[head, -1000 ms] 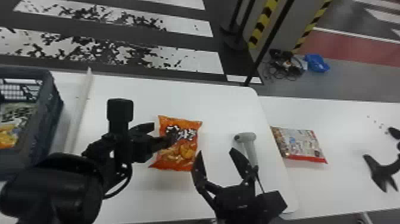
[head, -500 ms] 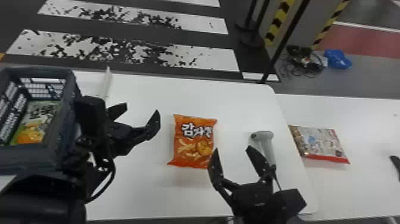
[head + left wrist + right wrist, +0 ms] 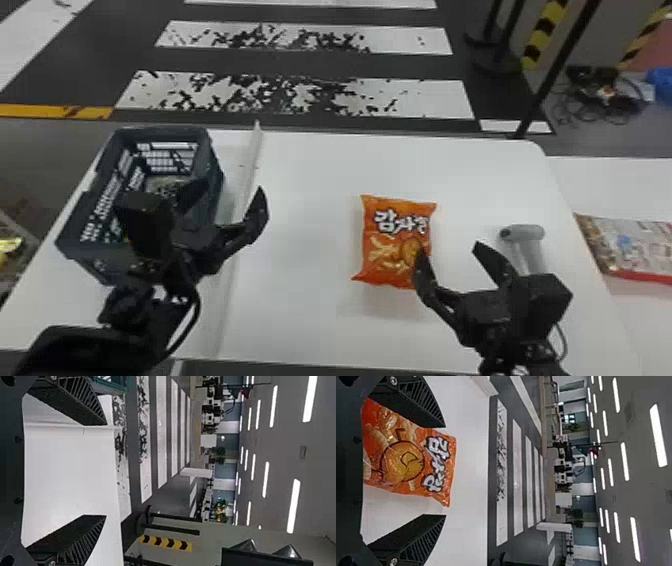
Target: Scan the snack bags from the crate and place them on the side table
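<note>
At the far left edge, a yellow packet (image 3: 9, 246) lies beside the table. On the left of the white worktable (image 3: 310, 305) sits a dark crate (image 3: 216, 175), upright and open at the top. Inside it is an item (image 3: 167, 184), partly hidden by the gripper and probably a snack bag. Just right of the crate, a raised white strip (image 3: 252, 172) runs from the far edge of the worktable to the near edge.

The left gripper (image 3: 230, 191) is at the crate's right side, one finger overlapping the crate in the head view and the other over the strip. In the left wrist view, the left gripper (image 3: 106, 470) has its jaws set wide, with ribbed black inner faces.

Right of the strip, well apart from it, the orange snack bag (image 3: 395, 215) lies flat on the worktable, printed face up. The right gripper (image 3: 448, 249) is at its near right corner, jaws wide; the left finger overlaps the bag's right edge, though contact cannot be told. In the right wrist view, part of the bag shows between the parted fingers of the right gripper (image 3: 445, 471).

Farther right, a grey scanner (image 3: 522, 234) rests on the worktable, its handle toward the near side. Right of the worktable is the white side table (image 3: 615, 180), bearing a silvery bag (image 3: 637, 250) with a red near edge.
</note>
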